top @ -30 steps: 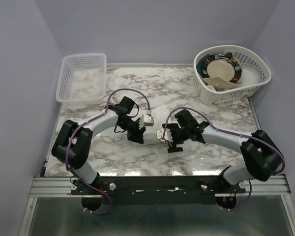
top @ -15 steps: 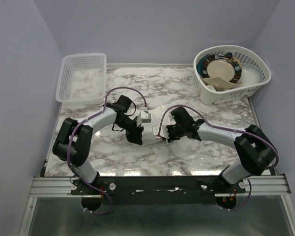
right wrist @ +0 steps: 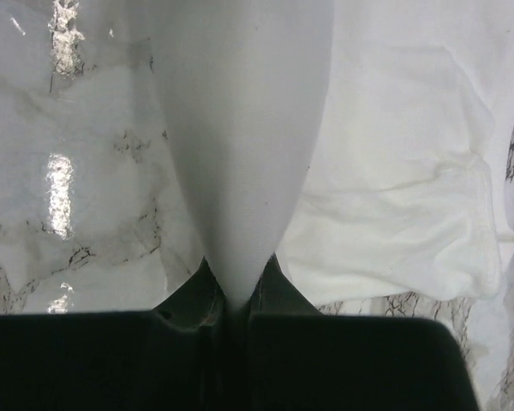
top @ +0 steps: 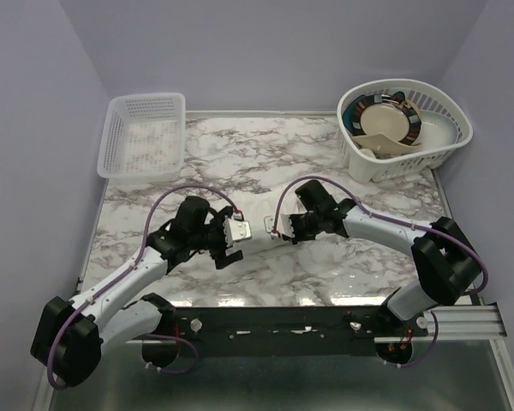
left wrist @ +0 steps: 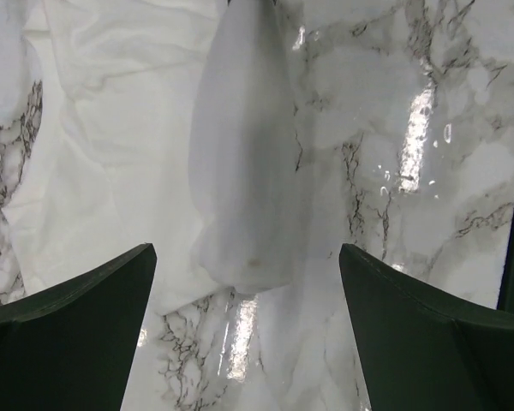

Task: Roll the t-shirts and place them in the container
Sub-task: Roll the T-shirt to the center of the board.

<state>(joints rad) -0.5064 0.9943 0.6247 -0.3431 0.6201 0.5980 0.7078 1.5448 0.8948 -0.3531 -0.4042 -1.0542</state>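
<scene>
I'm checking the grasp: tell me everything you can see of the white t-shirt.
The white, cotton-looking t-shirt is soft and creased, bunched, not rolled, lying on the marble-patterned table between the arms. The right gripper is shut on one fold, holding it raised and taut. The open left gripper hovers over it, fingers clear of the cloth. No print shows.

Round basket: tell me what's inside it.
The round basket holds a plate with a dark patterned rim, a beige dish and a pale bowl. Its wall hides their lower parts and anything beneath.
</scene>
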